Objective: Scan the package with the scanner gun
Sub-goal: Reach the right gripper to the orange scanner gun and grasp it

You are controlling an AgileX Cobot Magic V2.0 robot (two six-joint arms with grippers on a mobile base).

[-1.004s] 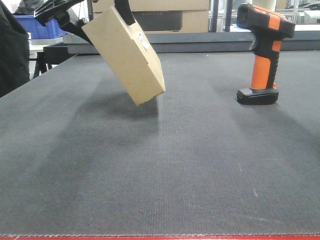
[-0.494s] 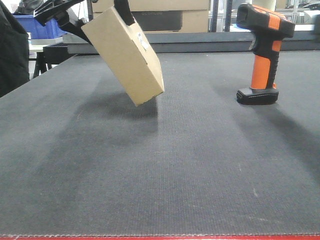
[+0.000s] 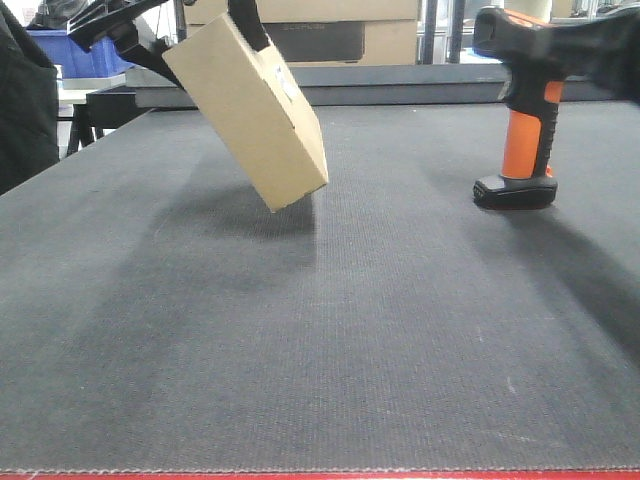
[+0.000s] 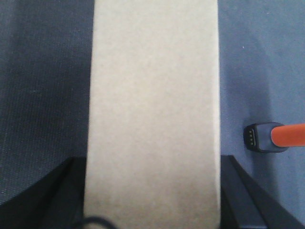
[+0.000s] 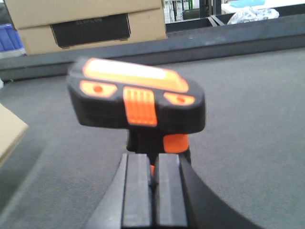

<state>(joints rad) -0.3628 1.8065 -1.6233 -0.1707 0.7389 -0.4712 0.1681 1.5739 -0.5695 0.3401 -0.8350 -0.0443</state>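
Observation:
My left gripper (image 3: pixel 200 40) is shut on the package (image 3: pixel 255 115), a tan box with a small white label, and holds it tilted above the dark mat. In the left wrist view the package (image 4: pixel 152 109) fills the middle, with my black fingers (image 4: pixel 240 191) on both sides of it. The scanner gun (image 3: pixel 525 120) stands upright on its base at the right. My right gripper (image 3: pixel 580 55) is a blurred dark shape beside the scanner's head. In the right wrist view its jaws (image 5: pixel 152 191) are shut and empty just in front of the scanner gun (image 5: pixel 138 102).
Large cardboard cartons with a dark panel (image 3: pixel 320 30) stand behind the table and also show in the right wrist view (image 5: pixel 90 24). A blue bin (image 3: pixel 75 50) and a dark shape (image 3: pixel 25 100) are at the far left. The table's red front edge (image 3: pixel 320 475) runs along the bottom.
My right gripper has come in from the right and now overlaps the scanner gun's head. The package has hardly moved.

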